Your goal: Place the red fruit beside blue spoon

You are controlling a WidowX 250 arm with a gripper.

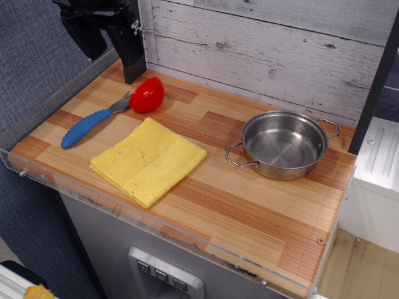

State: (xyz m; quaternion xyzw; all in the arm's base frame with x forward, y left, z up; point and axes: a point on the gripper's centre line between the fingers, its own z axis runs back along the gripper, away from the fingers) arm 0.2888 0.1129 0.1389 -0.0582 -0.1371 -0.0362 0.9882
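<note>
The red fruit (147, 94) is a small glossy red dome lying on the wooden table at the back left. It rests right next to the grey pronged head of the blue spoon (87, 126), which lies slanted with its ribbed blue handle toward the front left. My gripper (112, 53) is black and raised above and to the left of the red fruit, apart from it. Its fingers (132, 62) stand spread and hold nothing.
A yellow cloth (148, 161) lies folded in front of the fruit and spoon. A steel pan (284, 144) with two handles stands at the right. A clear plastic rim (162, 230) runs along the table's front edge. A plank wall (268, 50) stands behind.
</note>
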